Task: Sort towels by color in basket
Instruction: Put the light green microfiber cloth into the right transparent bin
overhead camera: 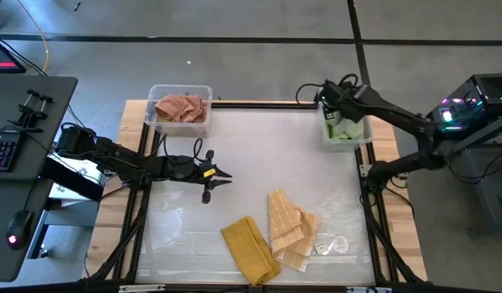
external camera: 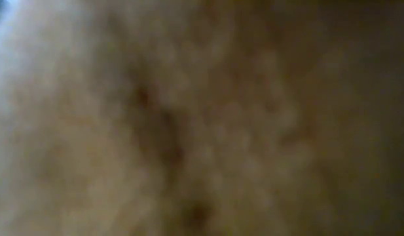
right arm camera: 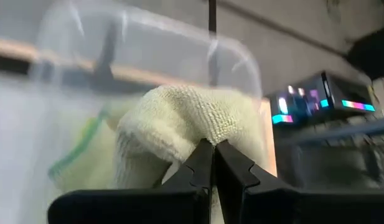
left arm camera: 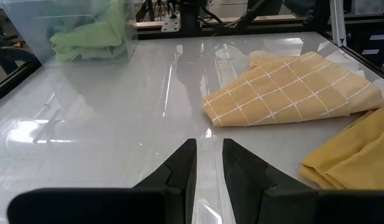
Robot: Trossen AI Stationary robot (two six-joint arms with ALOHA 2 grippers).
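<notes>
High view: table [overhead camera: 251, 146] seen from straight above. At the far left corner, a clear bin [overhead camera: 180, 111] holding a bunched salmon pink towel [overhead camera: 182, 107]. At the far right corner, a second clear bin [overhead camera: 346, 129] with light green cloth inside, right gripper [overhead camera: 335, 115] poised directly over it. Left gripper [overhead camera: 220, 175] well above the bare table centre-left, pointing toward the right side, nothing between its fingers. Near the front edge, a mustard yellow towel [overhead camera: 251, 248] lying just beside and touching a pale orange checked towel [overhead camera: 289, 228]; both well apart from the left gripper, toward the front and right of it.

Low view: filled entirely by a blurred tan-brown surface pressed close to the lens; nothing identifiable.

Left wrist view: left gripper [left arm camera: 209, 163] with fingers slightly parted, a narrow gap between the tips, holding nothing, hovering well above the glossy table. Ahead of the fingers, the checked towel [left arm camera: 291, 90] flat on the table, the mustard yellow towel [left arm camera: 350, 155] beside it at the edge of view. Farther off, the clear bin [left arm camera: 70, 28] with green towels [left arm camera: 92, 37] heaped inside.

Right wrist view: right gripper [right arm camera: 213, 155] with tips pinched together on a fold of a light green towel [right arm camera: 185, 121], gripping it. Towel bunched right at the fingertips, inside the clear bin [right arm camera: 154, 46], more green cloth underneath.
</notes>
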